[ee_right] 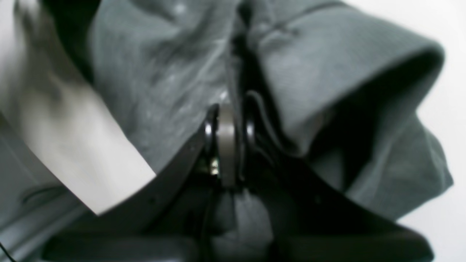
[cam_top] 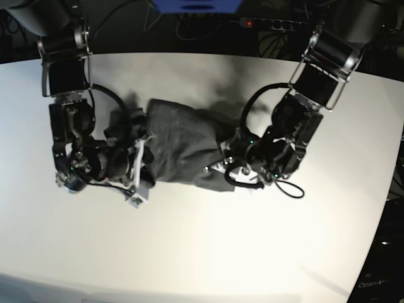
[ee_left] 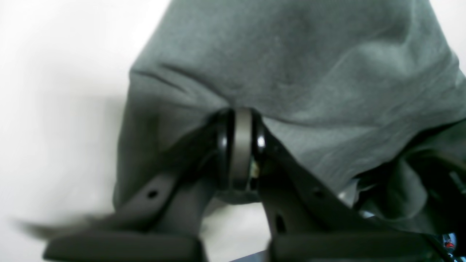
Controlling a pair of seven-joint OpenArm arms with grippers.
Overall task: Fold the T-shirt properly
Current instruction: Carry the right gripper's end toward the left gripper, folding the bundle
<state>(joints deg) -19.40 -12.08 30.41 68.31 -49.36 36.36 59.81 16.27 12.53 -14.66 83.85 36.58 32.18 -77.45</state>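
Note:
The dark grey T-shirt is bunched into a wrinkled bundle, stretched between my two grippers over the white table. On the base view's right, my left gripper is shut on the T-shirt's edge. In the left wrist view the T-shirt drapes away from the left gripper, whose jaws pinch a fold. On the base view's left, my right gripper is also shut on the T-shirt. The right wrist view shows the T-shirt gathered around the right gripper, with a rolled hem beside it.
Black cables and a power strip lie beyond the table's back edge, next to a blue object. The table's curved edge runs down the right side. Both arms reach in from the back corners.

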